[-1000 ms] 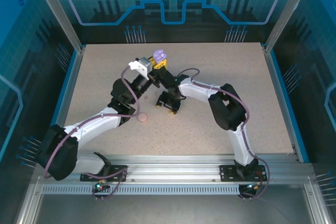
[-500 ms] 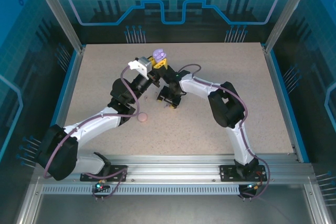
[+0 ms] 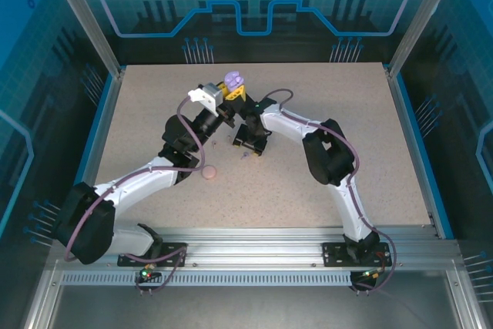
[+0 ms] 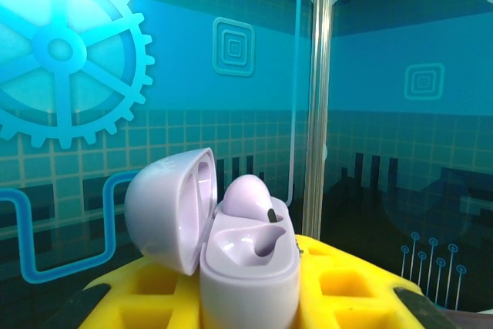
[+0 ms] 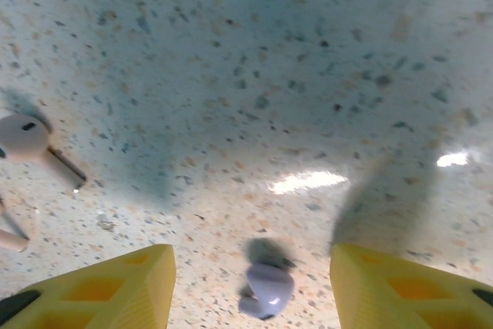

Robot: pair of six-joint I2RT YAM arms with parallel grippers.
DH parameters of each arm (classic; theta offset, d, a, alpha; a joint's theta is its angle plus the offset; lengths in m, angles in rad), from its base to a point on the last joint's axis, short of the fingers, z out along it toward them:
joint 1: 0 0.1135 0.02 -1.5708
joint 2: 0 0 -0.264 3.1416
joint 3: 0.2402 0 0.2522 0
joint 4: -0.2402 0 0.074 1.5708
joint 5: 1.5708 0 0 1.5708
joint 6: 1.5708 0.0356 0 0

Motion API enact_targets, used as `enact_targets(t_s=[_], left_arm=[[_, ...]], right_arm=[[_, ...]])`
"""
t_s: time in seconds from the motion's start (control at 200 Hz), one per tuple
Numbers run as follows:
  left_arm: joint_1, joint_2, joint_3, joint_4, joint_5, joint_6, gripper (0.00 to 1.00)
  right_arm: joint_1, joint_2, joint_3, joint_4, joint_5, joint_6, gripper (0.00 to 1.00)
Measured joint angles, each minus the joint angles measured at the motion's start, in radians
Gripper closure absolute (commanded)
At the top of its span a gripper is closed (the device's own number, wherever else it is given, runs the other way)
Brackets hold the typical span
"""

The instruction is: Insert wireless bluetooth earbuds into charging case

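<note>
My left gripper (image 4: 250, 302) is shut on a purple charging case (image 4: 250, 271), held upright with its lid (image 4: 166, 209) swung open to the left. One purple earbud (image 4: 248, 196) sits in the far socket and the near socket is empty. From above, the case (image 3: 233, 81) is held up at the back middle of the table. My right gripper (image 5: 258, 279) is open, pointing down at the table just right of the left wrist. A loose purple earbud (image 5: 266, 290) lies between its yellow fingers (image 5: 127, 287), touching neither.
A white stemmed earbud (image 5: 23, 136) lies on the speckled table (image 3: 331, 121) to the left of my right gripper, with another white stem (image 5: 9, 240) nearer. A small pink case (image 3: 209, 172) rests beside the left forearm. The two arms almost touch at the wrists.
My right gripper has shifted toward the back, leaving the purple earbud showing on the table below it. Its fingers have narrowed slightly. The left arm and case have stayed put.
</note>
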Motion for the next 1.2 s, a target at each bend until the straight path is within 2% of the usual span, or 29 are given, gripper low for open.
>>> enact_targets(t_s=[0.235, 0.59, 1.09, 1.201], left_arm=[[0.0, 0.001, 0.0, 0.006, 0.0, 0.0, 1.0], [0.0, 0.001, 0.0, 0.022, -0.003, 0.0, 1.0], [0.0, 0.001, 0.0, 0.029, -0.008, 0.0, 1.0], [0.001, 0.001, 0.0, 0.029, -0.011, 0.0, 1.0]], right_arm=[[0.025, 0.002, 0.018, -0.057, 0.027, 0.014, 0.47], [0.045, 0.068, 0.142, -0.122, 0.042, 0.058, 0.51], [0.046, 0.09, 0.142, -0.159, 0.061, 0.095, 0.59], [0.046, 0.09, 0.142, -0.163, 0.062, 0.097, 0.63]])
